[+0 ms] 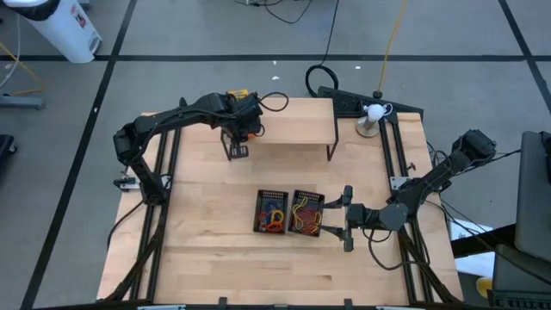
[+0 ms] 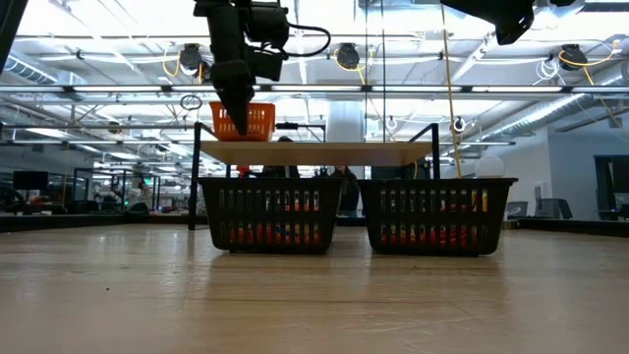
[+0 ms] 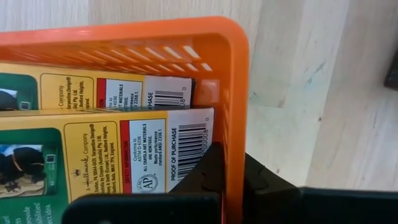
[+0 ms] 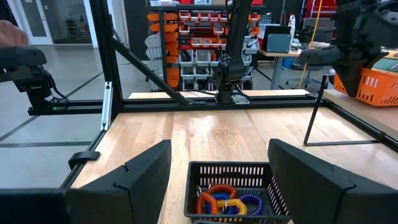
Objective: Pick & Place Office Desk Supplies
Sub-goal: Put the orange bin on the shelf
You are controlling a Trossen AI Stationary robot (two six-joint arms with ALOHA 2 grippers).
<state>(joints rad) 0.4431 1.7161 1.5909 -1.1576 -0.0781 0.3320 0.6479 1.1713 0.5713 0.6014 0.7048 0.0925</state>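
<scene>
While the high view mostly hides the orange bin under the left gripper at upper centre, the left wrist view shows it pinched shut on the bin's wall, packs lying lengthwise inside, and the right gripper gapes empty beside two black bins.

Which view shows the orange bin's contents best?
Left wrist view: yellow-and-green packs fill the orange bin, its wall pinched by the left gripper. High view hides it behind the arm; low view shows only mesh, right wrist view just a bit of the packs above the rim.
</scene>
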